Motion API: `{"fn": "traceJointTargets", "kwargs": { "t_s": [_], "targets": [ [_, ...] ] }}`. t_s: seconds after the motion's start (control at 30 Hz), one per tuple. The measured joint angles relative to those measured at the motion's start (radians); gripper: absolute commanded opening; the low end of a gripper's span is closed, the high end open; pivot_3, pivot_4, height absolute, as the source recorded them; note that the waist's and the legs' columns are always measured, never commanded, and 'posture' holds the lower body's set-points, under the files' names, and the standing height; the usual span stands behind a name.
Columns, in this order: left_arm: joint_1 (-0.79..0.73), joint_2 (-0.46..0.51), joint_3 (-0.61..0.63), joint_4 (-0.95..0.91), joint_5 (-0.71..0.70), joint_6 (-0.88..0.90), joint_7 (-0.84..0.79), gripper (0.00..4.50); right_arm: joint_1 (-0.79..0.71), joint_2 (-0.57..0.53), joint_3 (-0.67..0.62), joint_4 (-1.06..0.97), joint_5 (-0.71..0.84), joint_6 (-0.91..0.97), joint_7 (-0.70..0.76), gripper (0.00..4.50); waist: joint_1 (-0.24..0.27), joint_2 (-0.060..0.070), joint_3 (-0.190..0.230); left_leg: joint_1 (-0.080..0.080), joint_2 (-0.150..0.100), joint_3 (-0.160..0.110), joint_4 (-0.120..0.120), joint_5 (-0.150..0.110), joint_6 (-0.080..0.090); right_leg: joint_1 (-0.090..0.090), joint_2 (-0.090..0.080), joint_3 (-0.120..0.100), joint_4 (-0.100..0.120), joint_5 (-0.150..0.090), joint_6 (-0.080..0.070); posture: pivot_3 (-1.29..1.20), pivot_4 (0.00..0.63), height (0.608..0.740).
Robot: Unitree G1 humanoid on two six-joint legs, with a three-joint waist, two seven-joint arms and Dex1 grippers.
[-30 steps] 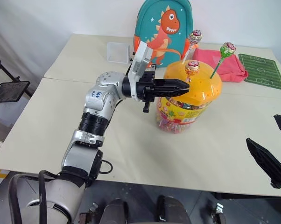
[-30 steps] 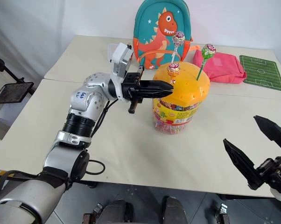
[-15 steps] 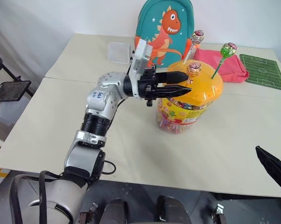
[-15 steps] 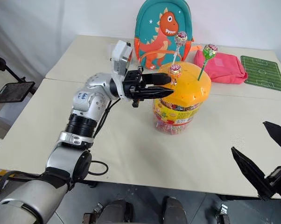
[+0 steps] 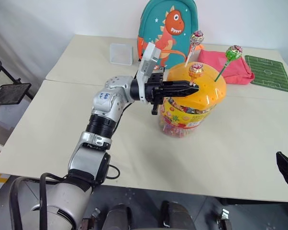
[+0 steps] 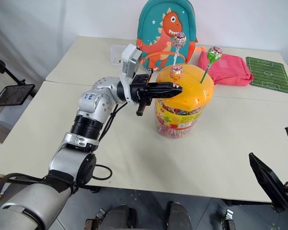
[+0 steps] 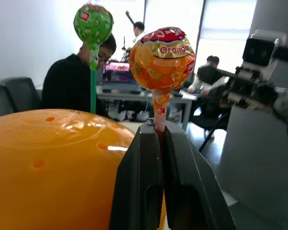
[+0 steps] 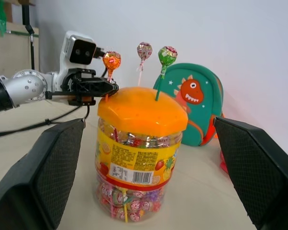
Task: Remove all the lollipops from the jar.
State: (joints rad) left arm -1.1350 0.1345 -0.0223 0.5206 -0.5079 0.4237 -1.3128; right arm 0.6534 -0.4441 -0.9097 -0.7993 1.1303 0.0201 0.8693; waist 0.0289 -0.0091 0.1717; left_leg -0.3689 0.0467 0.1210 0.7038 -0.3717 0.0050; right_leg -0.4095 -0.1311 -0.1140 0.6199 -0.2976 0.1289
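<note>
Half a second ago the left gripper (image 5: 194, 87) had its two black fingers spread on either side of the nearest lollipop; now they are pressed together on that lollipop's stick, just under its head. A second ago they were also nearly together, a little lower against the lid. The arm itself has hardly shifted. The right gripper (image 8: 149, 158) has drawn back toward the near right edge of the table (image 5: 62, 120), so less of it shows in the head views than before; its fingers stand wide apart, holding nothing.

Counted: three lollipops, all standing upright in holes of the jar's orange lid (image 5: 208, 88). The orange lollipop (image 5: 196, 70) (its wrapper reads "Orange" in the left wrist view) is the one pinched by the left gripper, at the lid's near left side. The pink lollipop (image 5: 197, 38) on a white stick rises behind it, in front of the backpack. The green lollipop (image 5: 233, 51) on a green stick stands at the lid's right side.

One jar (image 5: 187, 117), clear, with a yellow and red label and full of sweets, stands mid-table. One dinosaur backpack (image 5: 171, 26) stands behind it, one pink cloth (image 5: 230, 67) and one green football-pitch mat (image 5: 268, 72) lie to its right, and one small clear box (image 5: 121, 53) sits to its left.
</note>
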Motion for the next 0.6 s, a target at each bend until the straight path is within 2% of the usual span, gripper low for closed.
{"fn": "traceJointTargets", "kwargs": {
  "t_s": [0.3,0.47,0.5,0.6],
  "targets": [
    [-0.094,0.036,0.118,0.036,-0.132,0.168,-0.039,0.04,-0.1,-0.023,0.07,-0.005,0.017,-0.002,0.009,4.5,-0.002,0.0,0.0,0.001,0.0,0.0,0.0,0.0,0.0,0.0,0.0,0.0,0.001,0.0,0.0,0.0,0.15,0.74],
    [-0.123,0.089,0.222,0.088,-0.18,0.225,0.023,0.04,-0.198,-0.084,0.114,0.035,0.018,0.01,0.01,4.5,-0.004,0.0,0.0,0.001,0.0,0.0,0.001,0.0,0.0,0.0,0.0,0.0,0.001,0.0,0.0,0.0,0.15,0.74],
    [-0.122,0.113,0.23,0.089,-0.18,0.231,0.04,0.04,-0.225,-0.106,0.128,0.047,0.018,0.021,0.012,4.5,-0.005,0.0,0.0,0.001,0.0,0.0,0.001,0.0,0.0,0.0,0.0,0.0,0.002,0.0,0.0,0.0,0.15,0.74],
    [-0.054,0.28,0.229,0.065,-0.101,0.215,0.147,0.04,-0.303,-0.208,0.176,0.097,0.018,0.07,0.047,4.5,-0.02,0.001,0.0,0.006,0.0,0.0,-0.003,0.0,0.0,0.0,0.0,0.003,0.003,0.0,0.0,0.0,0.15,0.74]
  ]
}}
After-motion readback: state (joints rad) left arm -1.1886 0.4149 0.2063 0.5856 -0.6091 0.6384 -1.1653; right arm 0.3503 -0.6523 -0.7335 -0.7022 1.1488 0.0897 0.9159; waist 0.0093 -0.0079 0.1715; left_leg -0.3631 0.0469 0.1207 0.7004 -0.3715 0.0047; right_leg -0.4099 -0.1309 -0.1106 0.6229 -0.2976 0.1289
